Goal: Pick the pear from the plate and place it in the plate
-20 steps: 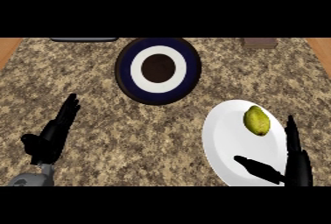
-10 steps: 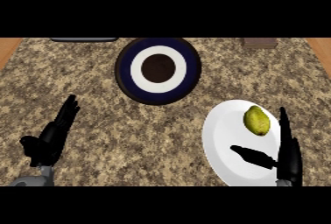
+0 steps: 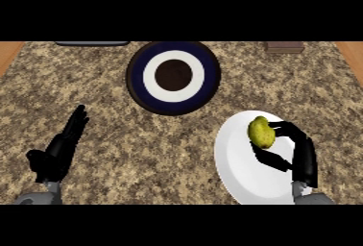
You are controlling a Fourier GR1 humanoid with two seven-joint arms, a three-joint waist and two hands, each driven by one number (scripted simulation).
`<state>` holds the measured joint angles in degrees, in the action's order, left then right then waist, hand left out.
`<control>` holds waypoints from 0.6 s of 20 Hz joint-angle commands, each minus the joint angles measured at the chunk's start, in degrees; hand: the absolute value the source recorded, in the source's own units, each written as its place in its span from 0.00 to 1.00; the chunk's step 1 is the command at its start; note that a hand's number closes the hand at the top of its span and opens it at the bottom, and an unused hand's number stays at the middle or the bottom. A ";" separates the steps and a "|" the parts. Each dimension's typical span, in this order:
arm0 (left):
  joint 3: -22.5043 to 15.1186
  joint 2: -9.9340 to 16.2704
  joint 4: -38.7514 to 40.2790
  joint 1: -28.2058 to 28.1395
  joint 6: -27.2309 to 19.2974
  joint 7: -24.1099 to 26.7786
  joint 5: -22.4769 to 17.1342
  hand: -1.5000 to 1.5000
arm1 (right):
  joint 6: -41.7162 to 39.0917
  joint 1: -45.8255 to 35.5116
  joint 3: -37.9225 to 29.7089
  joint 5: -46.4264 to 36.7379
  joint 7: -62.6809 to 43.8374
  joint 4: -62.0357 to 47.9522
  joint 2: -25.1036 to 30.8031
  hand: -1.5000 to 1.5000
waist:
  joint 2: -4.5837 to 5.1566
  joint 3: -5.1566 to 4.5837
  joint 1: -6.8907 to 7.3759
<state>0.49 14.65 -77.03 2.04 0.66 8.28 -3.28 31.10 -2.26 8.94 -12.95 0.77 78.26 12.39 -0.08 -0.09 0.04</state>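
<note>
The right hand had closed in, curling round the pear at the white plate's twelve o'clock; lift seemed next; the left hand rested open.

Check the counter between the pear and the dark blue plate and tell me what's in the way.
Nothing visible. The pear lies on the white plate with the right hand curled round it. Only bare counter lies between it and the dark blue plate. The left hand rests open, far to the side.
</note>
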 commanded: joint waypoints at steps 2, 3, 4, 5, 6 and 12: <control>0.22 -1.03 -0.56 -1.15 0.34 0.58 0.74 0.50 | -3.50 -5.61 -1.84 -2.12 3.12 -8.41 2.23 1.00 | 0.14 0.10 0.37; 1.09 -0.47 1.18 2.25 0.88 -0.35 -0.38 0.50 | -7.62 -5.32 -0.41 -2.76 2.87 -9.13 6.19 1.00 | 0.29 0.09 0.43; -0.57 -1.14 -0.64 0.42 0.70 -0.29 0.46 0.50 | -10.44 -7.71 0.38 -4.40 1.33 -12.58 9.12 1.00 | 0.49 0.11 1.65; -0.32 -0.26 -2.16 0.93 1.66 -1.76 -0.37 0.50 | -13.40 -9.64 1.63 -5.55 0.04 -14.18 11.12 1.00 | 0.57 0.13 2.59; -0.81 -0.76 -0.21 3.27 0.78 -1.27 0.87 0.50 | -16.30 -11.09 2.50 -6.78 0.43 -17.11 13.64 1.00 | 1.21 0.11 2.97; -1.25 -2.46 -2.76 1.33 -1.14 -3.04 1.49 0.50 | -15.61 -19.89 0.27 -11.14 14.45 -31.22 16.75 1.00 | 0.44 0.20 1.57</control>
<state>0.16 13.79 -78.03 4.22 1.54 6.48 -3.00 15.19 -17.18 10.62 -21.22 8.72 56.82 26.97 0.07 -0.35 2.27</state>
